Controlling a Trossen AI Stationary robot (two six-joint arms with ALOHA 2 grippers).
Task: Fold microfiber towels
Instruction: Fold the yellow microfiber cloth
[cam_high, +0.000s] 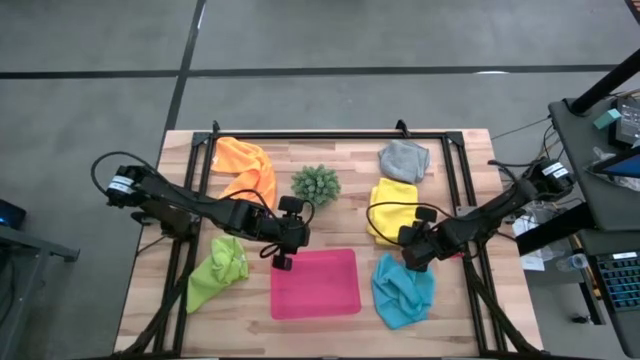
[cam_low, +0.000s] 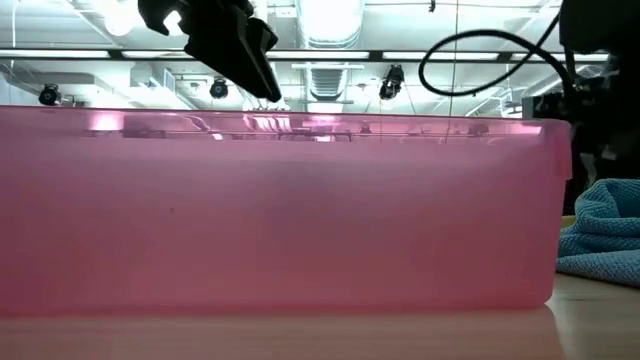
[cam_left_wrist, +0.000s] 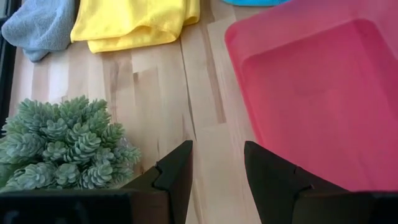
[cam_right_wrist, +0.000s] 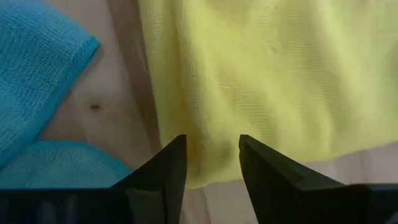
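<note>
Towels dominated the high view: the folded soft yellow microfiber towel lay just beyond the right gripper, and the crumpled light blue fuzzy towel just below it. Near the left gripper we saw the flat pink rectangular tray, with the rumpled lime green cloth off to its outer side. Farther back lay the orange fuzzy towel, the grey fuzzy towel and the small spiky green plant.

From the low view we made out the tray wall and a blue heap at its right.

Through the left wrist view, the fingers stood apart, empty, over bare wood.

Through the right wrist view, the fingers stood apart over the yellow towel's edge, gripping nothing.

We judged yellow still under way, grey perhaps done; orange, green and blue remained.
</note>
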